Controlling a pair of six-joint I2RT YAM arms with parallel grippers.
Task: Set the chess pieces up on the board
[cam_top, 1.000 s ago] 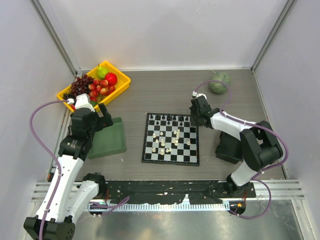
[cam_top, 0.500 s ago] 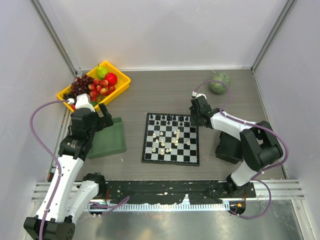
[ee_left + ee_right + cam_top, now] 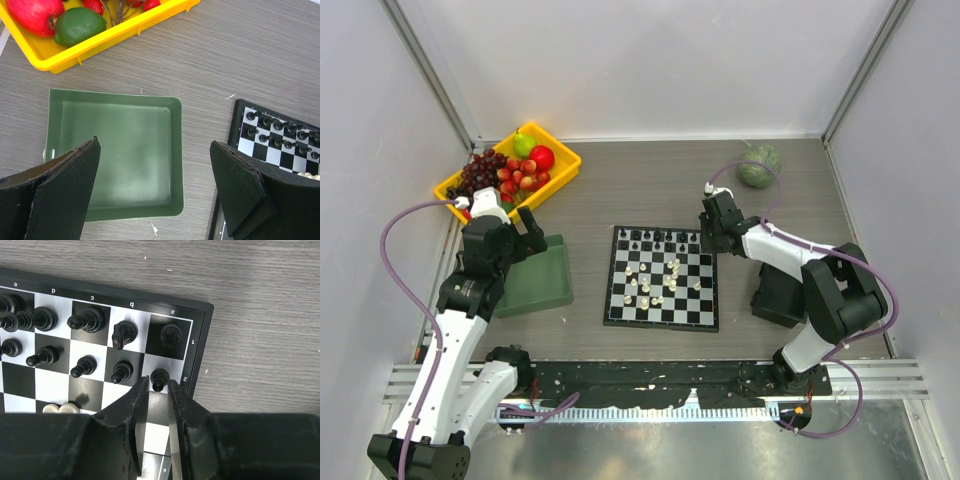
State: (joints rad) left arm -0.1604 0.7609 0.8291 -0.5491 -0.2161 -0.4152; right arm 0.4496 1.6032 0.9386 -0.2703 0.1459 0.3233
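Observation:
The board (image 3: pixel 611 300) lies mid-table. Black chess pieces (image 3: pixel 660 239) stand in two rows along its far edge, and cream-white pieces (image 3: pixel 655 282) are scattered over its middle. My right gripper (image 3: pixel 708 233) is low over the board's far right corner. In the right wrist view, the right gripper (image 3: pixel 158 382) is opening around a black pawn (image 3: pixel 159 375) that stands on the second-row corner square, next to the board's border (image 3: pixel 200 342). My left gripper (image 3: pixel 155 192) is wide open and empty over the green tray (image 3: pixel 75 125). The board's left corner (image 3: pixel 235 130) shows beside it.
A yellow bin (image 3: pixel 563 171) holding red, green and purple fruit stands at the back left. A green round object (image 3: pixel 760 166) sits at the back right. An open black bin (image 3: pixel 777 293) lies right of the board. White walls enclose the table.
My right gripper has stayed in place at the board's corner. The left arm has not moved.

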